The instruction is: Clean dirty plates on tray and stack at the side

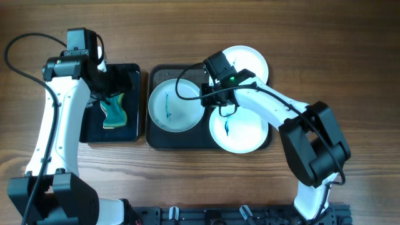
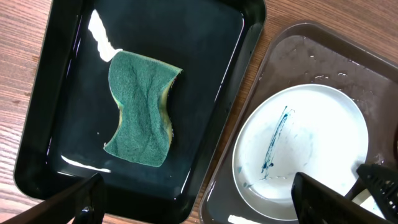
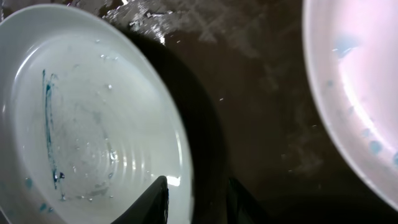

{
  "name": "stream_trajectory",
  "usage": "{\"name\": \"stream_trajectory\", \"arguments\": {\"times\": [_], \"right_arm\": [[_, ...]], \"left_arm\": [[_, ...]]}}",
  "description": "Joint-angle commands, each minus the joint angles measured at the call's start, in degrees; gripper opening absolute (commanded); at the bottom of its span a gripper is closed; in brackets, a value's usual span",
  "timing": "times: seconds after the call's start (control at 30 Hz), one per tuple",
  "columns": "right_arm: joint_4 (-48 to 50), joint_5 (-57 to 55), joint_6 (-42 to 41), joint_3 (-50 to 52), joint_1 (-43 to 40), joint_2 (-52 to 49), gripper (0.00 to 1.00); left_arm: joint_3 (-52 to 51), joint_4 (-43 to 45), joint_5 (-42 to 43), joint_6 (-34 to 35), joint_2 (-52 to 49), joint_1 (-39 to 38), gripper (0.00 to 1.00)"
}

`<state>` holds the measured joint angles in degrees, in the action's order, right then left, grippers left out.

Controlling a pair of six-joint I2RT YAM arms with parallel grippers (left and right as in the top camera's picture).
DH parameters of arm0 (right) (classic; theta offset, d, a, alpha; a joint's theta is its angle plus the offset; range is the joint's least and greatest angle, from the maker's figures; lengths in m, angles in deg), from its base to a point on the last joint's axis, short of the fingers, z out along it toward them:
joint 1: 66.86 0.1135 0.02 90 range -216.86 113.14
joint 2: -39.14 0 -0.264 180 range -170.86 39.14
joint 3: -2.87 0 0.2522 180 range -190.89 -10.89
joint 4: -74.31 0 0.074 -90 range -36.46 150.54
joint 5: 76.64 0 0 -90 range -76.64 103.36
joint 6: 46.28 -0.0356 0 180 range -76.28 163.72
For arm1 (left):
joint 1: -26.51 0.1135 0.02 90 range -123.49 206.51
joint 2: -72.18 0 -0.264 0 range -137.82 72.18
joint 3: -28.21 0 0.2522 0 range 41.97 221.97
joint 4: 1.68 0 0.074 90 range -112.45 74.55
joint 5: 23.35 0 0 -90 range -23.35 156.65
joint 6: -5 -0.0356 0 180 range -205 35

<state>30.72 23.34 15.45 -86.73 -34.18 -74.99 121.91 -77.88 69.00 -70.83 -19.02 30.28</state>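
Observation:
The dark grey tray [image 1: 187, 139] holds a white plate [image 1: 172, 106] on its left with a blue-green streak. A second smeared plate [image 1: 240, 131] lies at its front right. A third plate [image 1: 250, 62] sits at the back right, partly past the tray's far edge. My right gripper [image 1: 210, 100] stands at the left plate's right rim. In the right wrist view the gripper [image 3: 198, 199] has one finger inside that plate [image 3: 93, 112] and the other outside over the tray [image 3: 249, 93], closing on the rim. My left gripper [image 1: 100, 84] hangs open over the small black tray.
The small black tray [image 2: 205, 62] stands left of the big tray [image 2: 292, 56], wet, with a green sponge [image 2: 140, 112] in its middle. The left gripper [image 2: 202, 202] is over the small black tray. Bare wooden table surrounds the trays.

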Motion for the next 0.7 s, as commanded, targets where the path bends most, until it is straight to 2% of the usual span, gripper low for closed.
{"name": "stream_trajectory", "arguments": {"times": [0.0, 0.13, 0.3, 0.43, 0.5, 0.53, 0.67], "right_arm": [[0.46, -1.16, 0.26, -0.61, 1.22, -0.81, 0.31], [0.63, -3.45, -0.66, -0.55, 1.22, -0.92, 0.21], [0.94, -5.51, -0.55, -0.55, 1.22, -2.34, 0.19], [1.79, -2.93, -0.28, -0.55, 1.22, -4.59, 0.19], [2.32, -2.38, -0.37, -0.55, 1.22, -4.83, 0.15], [2.38, -2.14, -0.42, -0.55, 1.22, -4.83, 0.06], [2.58, -2.03, -0.87, -0.55, 1.22, -4.83, 0.04]], "left_arm": [[0.96, 0.13, -0.94, 1.55, -0.48, 0.26, 0.93], [0.96, 0.31, -0.96, 1.53, -0.50, 0.26, 0.99], [0.96, 0.11, -0.96, 1.53, -0.50, 0.26, 1.00], [0.96, 0.17, -0.98, 1.51, -0.50, 0.26, 0.99], [0.96, 0.13, -2.49, 1.53, -0.50, 0.26, 0.94], [0.90, 0.09, -3.78, 1.51, -0.50, 0.26, 0.91], [0.63, 0.09, -4.63, 1.51, -0.76, 0.26, 0.75]]}}
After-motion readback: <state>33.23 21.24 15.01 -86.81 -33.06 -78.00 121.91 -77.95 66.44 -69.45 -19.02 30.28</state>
